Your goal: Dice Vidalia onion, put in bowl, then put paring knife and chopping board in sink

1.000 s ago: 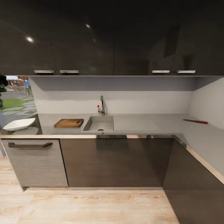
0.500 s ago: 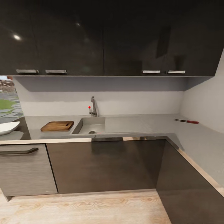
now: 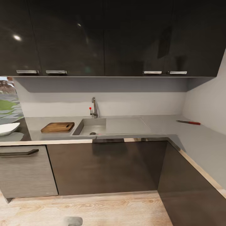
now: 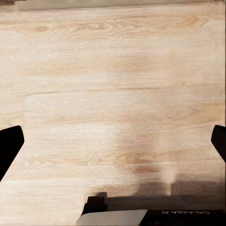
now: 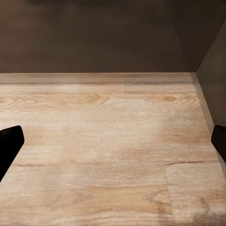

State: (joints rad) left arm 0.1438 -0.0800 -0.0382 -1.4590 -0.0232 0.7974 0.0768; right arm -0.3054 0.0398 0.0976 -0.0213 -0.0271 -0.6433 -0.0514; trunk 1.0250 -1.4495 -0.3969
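Robot is standing back from the kitchen corner, facing the sink (image 3: 92, 126); nothing of the task is looking started. The chopping board (image 3: 57, 127) is lying flat on the countertop (image 3: 163, 123) just beside the sink's basin, bare, with no diced bits on it that can be made out. The paring knife (image 3: 188, 122) is resting well apart from the board, far along the counter near the side wall, red handle pointing toward that wall. The bowl (image 3: 7, 128) is sitting at the far end on the board's other side, partly cut by the frame edge, and looking empty. The Vidalia onion cannot be picked out for certain; the basin is showing its drain and a faint pale pinkish spot near the front rim, too small to call. The left gripper (image 4: 113, 146) is hanging over the pale wooden floor (image 4: 113, 70) with its dark fingertips (image 4: 9, 143) spread wide at the frame's two edges, nothing between them. The right gripper (image 5: 113, 143) is likewise hanging released and empty, looking at floor and the dark cabinet base (image 5: 103, 37). Judgement: every step is remaining, from fetching the onion through dicing and filling the bowl to putting knife and board in the sink, and the robot is needing to reach an arm out to the sink first.
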